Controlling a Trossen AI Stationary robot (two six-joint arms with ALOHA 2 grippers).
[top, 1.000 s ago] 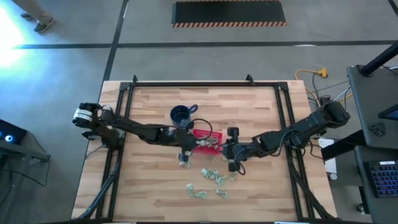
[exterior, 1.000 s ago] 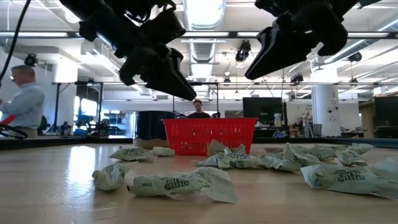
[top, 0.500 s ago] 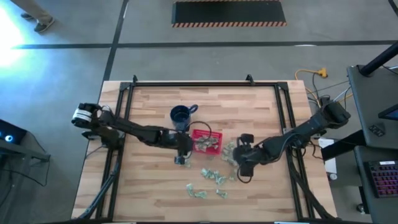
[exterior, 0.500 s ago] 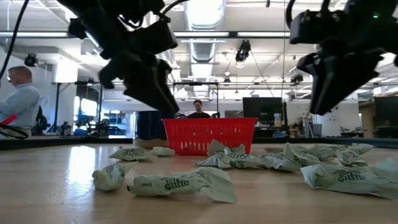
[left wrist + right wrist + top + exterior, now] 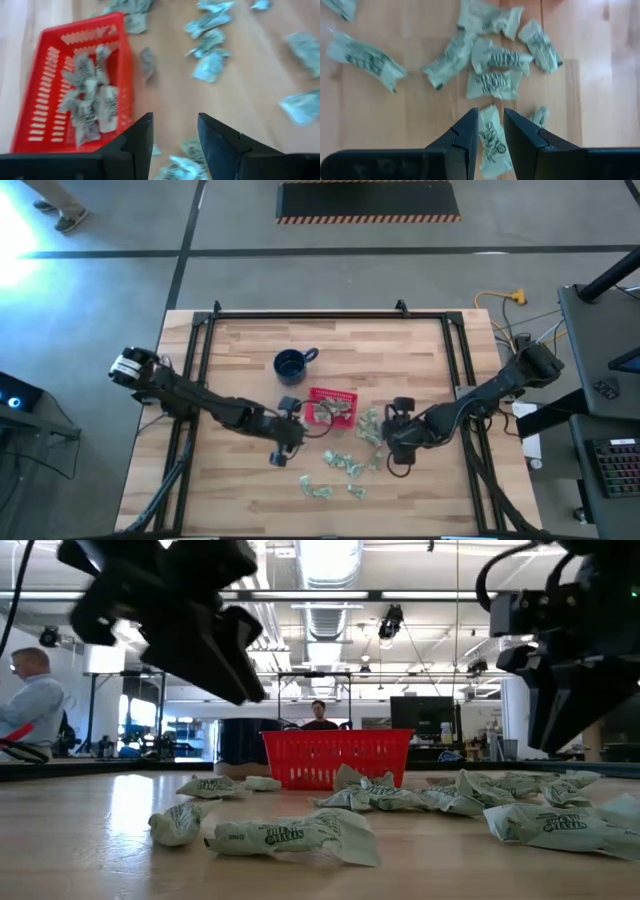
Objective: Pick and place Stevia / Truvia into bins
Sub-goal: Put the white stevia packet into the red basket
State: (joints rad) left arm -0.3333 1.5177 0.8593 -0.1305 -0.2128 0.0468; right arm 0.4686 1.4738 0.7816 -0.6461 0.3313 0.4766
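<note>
Many pale green-and-white Stevia sachets (image 5: pixel 345 465) lie loose and flat on the wooden table, near and right of the red latticed basket (image 5: pixel 313 406). More sachets (image 5: pixel 87 97) lie inside the basket (image 5: pixel 40 100). My left gripper (image 5: pixel 175 137) hangs open above the table just near-left of the basket (image 5: pixel 335 755), with nothing between its fingers. My right gripper (image 5: pixel 491 132) hovers slightly open, pointing steeply down over a loose sachet (image 5: pixel 492 145) right of the basket. In the low view its fingertips (image 5: pixel 560 740) stay clear of the sachets (image 5: pixel 290 835) below.
A dark blue mug (image 5: pixel 290 363) stands beyond the basket toward the table's far edge. Black frame rails (image 5: pixel 200 370) run along the table's left, right and far sides. Bare wood lies on the left half. A person (image 5: pixel 35 705) sits in the room beyond.
My left gripper has drawn back from over the basket's left end toward the table's near-left, staying above the table. My right gripper has gone toward the table's right edge and a little down, tipping from a slant to point steeply down over the loose sachets.
</note>
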